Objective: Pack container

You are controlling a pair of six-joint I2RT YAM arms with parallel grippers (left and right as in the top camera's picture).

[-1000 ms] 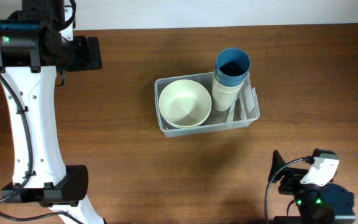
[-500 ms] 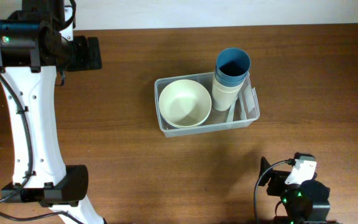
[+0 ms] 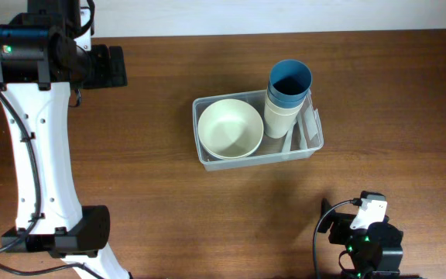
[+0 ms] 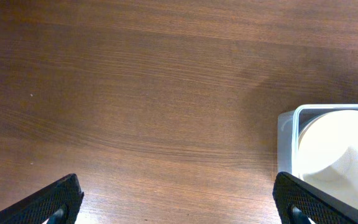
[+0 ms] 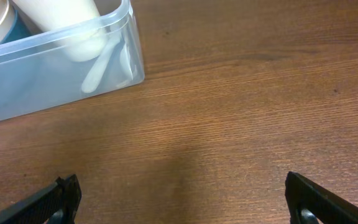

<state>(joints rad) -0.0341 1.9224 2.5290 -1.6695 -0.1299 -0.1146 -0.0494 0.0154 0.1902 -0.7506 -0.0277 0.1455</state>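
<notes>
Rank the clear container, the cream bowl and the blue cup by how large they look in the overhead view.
Largest to smallest:
1. clear container
2. cream bowl
3. blue cup, clearly smallest, even though it tops a stack nearer the camera.

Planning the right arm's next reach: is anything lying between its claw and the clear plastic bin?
Nothing visible does. Only bare brown wooden table lies between the open right claw and the near wall of the clear rectangular plastic container.
</notes>
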